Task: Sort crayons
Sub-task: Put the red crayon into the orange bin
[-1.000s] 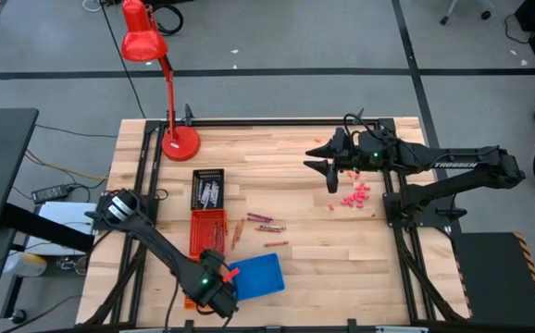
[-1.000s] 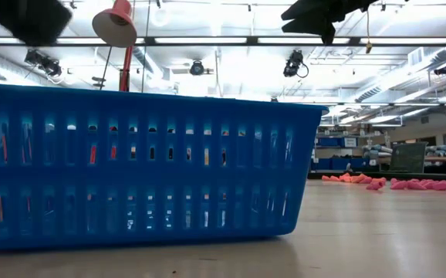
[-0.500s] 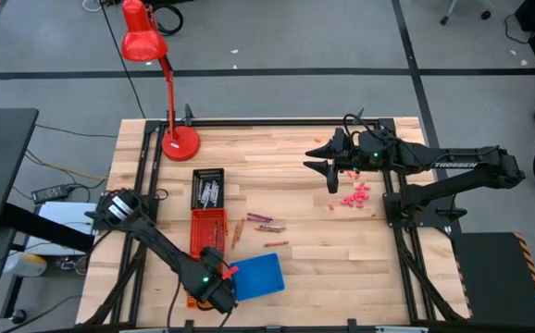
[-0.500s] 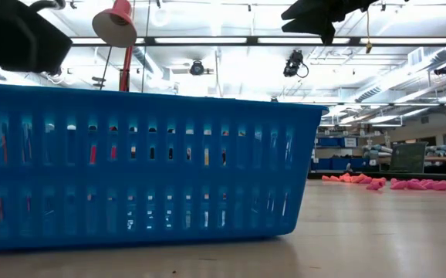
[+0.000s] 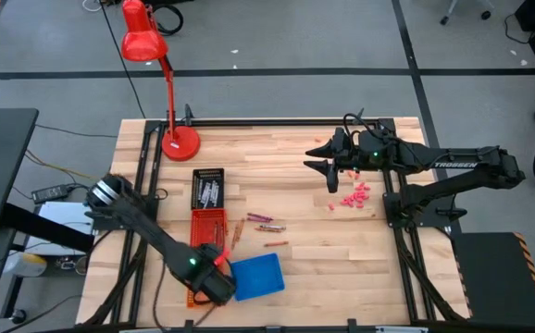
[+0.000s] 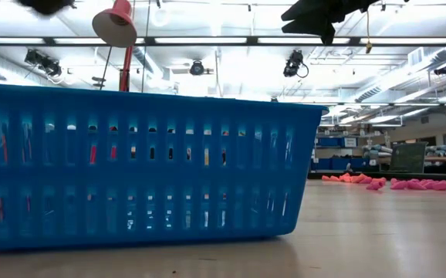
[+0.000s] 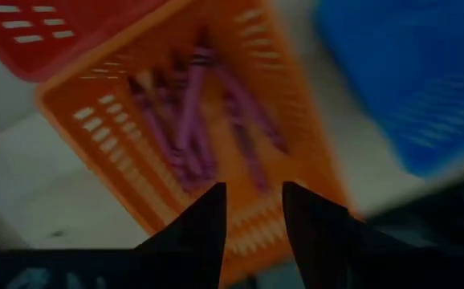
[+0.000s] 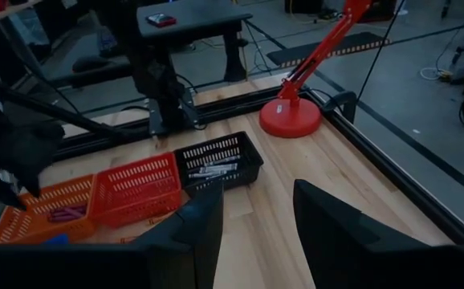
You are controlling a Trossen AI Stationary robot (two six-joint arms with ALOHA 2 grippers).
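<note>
High view: left gripper [image 5: 214, 283] at lower left over the orange basket [image 5: 193, 298]; loose crayons [image 5: 266, 222] lie mid-table; right gripper [image 5: 320, 159] hovers upper right, fingers spread. Left wrist view: fingers [image 7: 204, 229] apart, empty, above purple crayons [image 7: 192, 120] in that basket.

table [image 5: 360, 245]: pale planked wood, matt | baskets [image 5: 256, 276]: slotted plastic | lamp [image 5: 143, 41]: glossy red
</note>
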